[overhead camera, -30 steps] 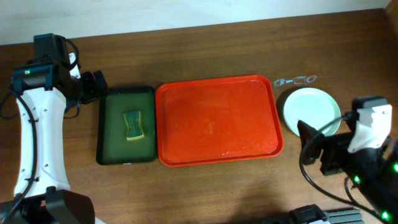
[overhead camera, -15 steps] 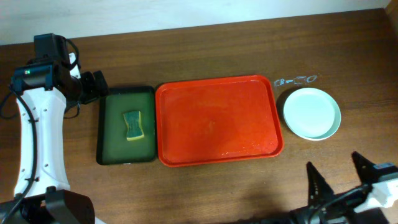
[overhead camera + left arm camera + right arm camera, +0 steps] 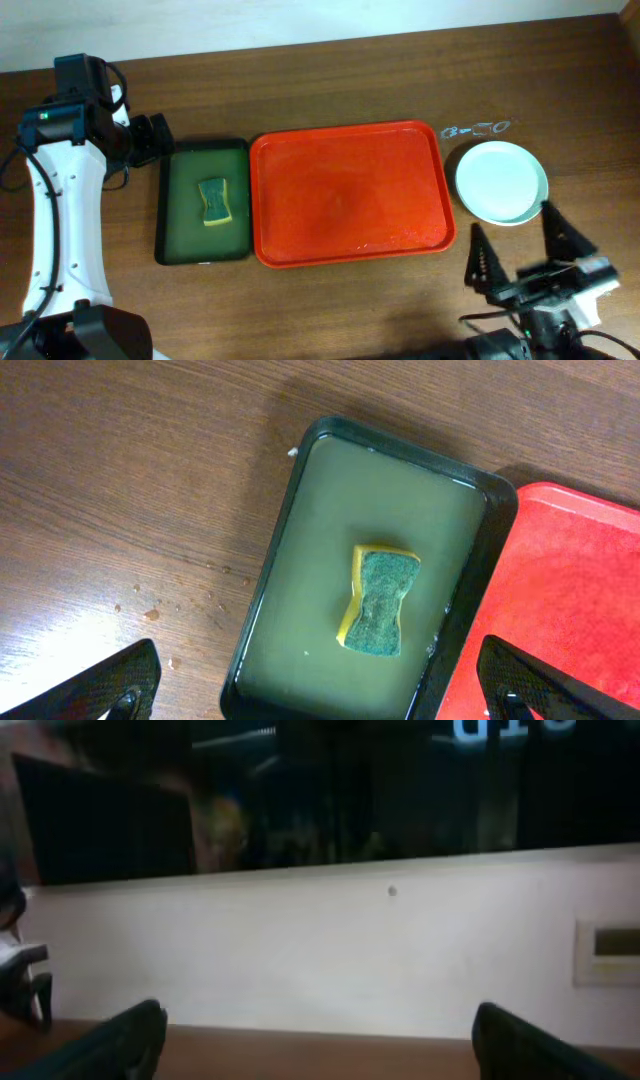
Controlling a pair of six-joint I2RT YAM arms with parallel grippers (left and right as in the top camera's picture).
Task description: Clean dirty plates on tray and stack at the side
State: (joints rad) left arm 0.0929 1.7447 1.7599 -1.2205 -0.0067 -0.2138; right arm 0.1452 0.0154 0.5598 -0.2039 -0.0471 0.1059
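A brown wooden table is seen from above, and at its middle the red tray is laid with its long sides running left to right; its surface is marked with faint wet streaks. A white arm is stretched along the left edge of the table. Just beside the tray's left short side, and almost touching it, a narrower green tray is set. A plate is found off the tray, on the table just beside its right short side, clean and white; only one rim is shown, and whether more are stacked beneath it cannot be told. The left gripper is held above the far left corner of the green tray with its fingers spread wide and nothing between them. The right gripper is held near the front edge of the table, close to the plate but apart from it, its fingers likewise spread wide and nothing gripped; its own camera is pointed at a pale wall. A yellow and green sponge is lying on the floor of the green tray. A few droplets are scattered on the wood left of that tray.
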